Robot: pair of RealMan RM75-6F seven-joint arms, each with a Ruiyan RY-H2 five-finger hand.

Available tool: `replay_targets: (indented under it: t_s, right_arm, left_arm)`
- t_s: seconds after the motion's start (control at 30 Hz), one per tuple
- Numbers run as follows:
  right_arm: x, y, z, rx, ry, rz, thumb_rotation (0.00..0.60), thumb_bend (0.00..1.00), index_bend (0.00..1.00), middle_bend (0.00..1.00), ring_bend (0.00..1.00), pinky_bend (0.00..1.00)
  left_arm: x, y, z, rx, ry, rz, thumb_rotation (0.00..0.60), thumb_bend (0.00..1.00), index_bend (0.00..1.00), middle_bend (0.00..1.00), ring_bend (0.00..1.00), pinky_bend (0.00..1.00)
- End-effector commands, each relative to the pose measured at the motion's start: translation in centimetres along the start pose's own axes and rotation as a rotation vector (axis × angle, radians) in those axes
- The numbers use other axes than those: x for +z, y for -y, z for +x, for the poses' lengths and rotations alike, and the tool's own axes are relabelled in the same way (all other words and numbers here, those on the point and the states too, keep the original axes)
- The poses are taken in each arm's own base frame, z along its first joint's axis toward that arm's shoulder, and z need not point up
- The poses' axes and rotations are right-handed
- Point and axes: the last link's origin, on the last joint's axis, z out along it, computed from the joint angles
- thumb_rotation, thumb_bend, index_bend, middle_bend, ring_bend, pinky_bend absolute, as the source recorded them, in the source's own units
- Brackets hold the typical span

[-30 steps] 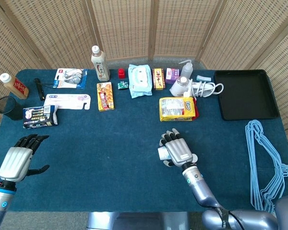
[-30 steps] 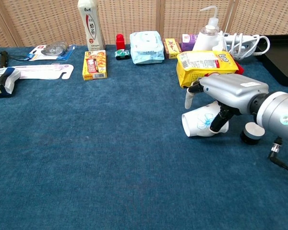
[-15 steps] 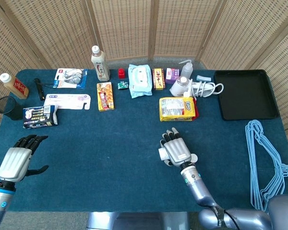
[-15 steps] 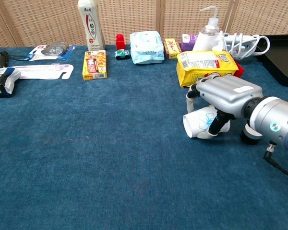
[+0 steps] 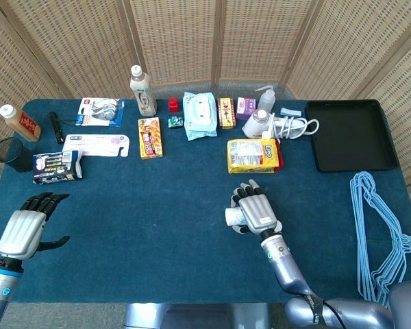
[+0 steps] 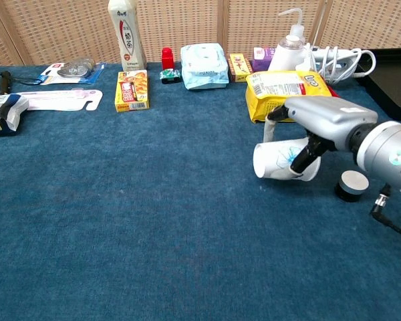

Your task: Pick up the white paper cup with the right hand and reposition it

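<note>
Your left hand (image 5: 26,229) sat at the near left edge of the table (image 5: 157,226), fingers spread, holding nothing. Your right hand (image 6: 321,127) was wrapped over the white paper cup (image 6: 275,160), which lay on its side just near of the yellow snack bag (image 6: 287,87), mouth facing right. I'd call that grasp made, with the lift and reposition still to do. The palm hid most of the cup in the head view, and I couldn't tell whether the cup was touching the cloth or just off it.
</note>
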Motion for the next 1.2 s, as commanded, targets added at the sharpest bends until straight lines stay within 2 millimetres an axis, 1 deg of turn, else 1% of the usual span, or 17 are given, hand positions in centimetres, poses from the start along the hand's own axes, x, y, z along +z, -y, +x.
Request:
replay_targets:
  t_s: [0.03, 0.17, 0.23, 0.3, 0.5, 0.63, 1.1, 1.2]
  right_arm:
    - [-0.1, -0.6, 1.5, 0.179, 0.008, -0.033, 0.547, 0.24, 0.5, 0.27, 0.16, 0.05]
    - [-0.3, -1.2, 2.7, 0.318, 0.007, -0.06, 0.546, 0.24, 0.5, 0.27, 0.16, 0.05]
    - [-0.5, -1.4, 3.1, 0.45, 0.023, -0.083, 0.544, 0.24, 0.5, 0.27, 0.16, 0.05]
    - [-0.6, -1.8, 3.3, 0.528, 0.045, -0.095, 0.543, 0.24, 0.5, 0.27, 0.16, 0.05]
    - [-1.2, -2.5, 2.7, 0.687, 0.091, -0.132, 0.544, 0.24, 0.5, 0.27, 0.16, 0.05]
    - [-1.5, -3.0, 2.4, 0.757, 0.099, -0.138, 0.544, 0.24, 0.5, 0.27, 0.16, 0.05]
    - [-3.0, -6.0, 1.4, 0.774, 0.053, -0.153, 0.543, 0.24, 0.5, 0.27, 0.16, 0.04]
    - [-3.5, -7.0, 0.9, 0.76, 0.047, -0.168, 0.544, 0.24, 0.5, 0.27, 0.16, 0.04]
  left_arm:
    - [0.1, -0.1, 0.0, 0.0, 0.002, -0.002, 0.468, 0.14, 0.16, 0.25, 0.17, 0.18]
    - [0.1, -0.2, 0.0, 0.002, 0.007, -0.002, 0.476, 0.14, 0.16, 0.25, 0.17, 0.18]
    - [0.1, -0.2, 0.0, 0.005, 0.006, -0.003, 0.48, 0.14, 0.16, 0.25, 0.17, 0.18]
    - [0.1, -0.3, 0.1, 0.006, 0.006, -0.004, 0.477, 0.14, 0.16, 0.25, 0.17, 0.18]
    - [0.1, -0.6, 0.4, 0.013, 0.003, -0.009, 0.47, 0.14, 0.16, 0.25, 0.17, 0.18]
    - [0.1, -0.7, 0.7, 0.017, -0.004, -0.01, 0.473, 0.14, 0.16, 0.25, 0.17, 0.18]
    - [0.3, -1.4, 1.1, 0.022, -0.009, -0.025, 0.473, 0.14, 0.16, 0.25, 0.17, 0.18]
    - [0.3, -1.5, 1.1, 0.022, -0.01, -0.028, 0.479, 0.14, 0.16, 0.25, 0.17, 0.18]
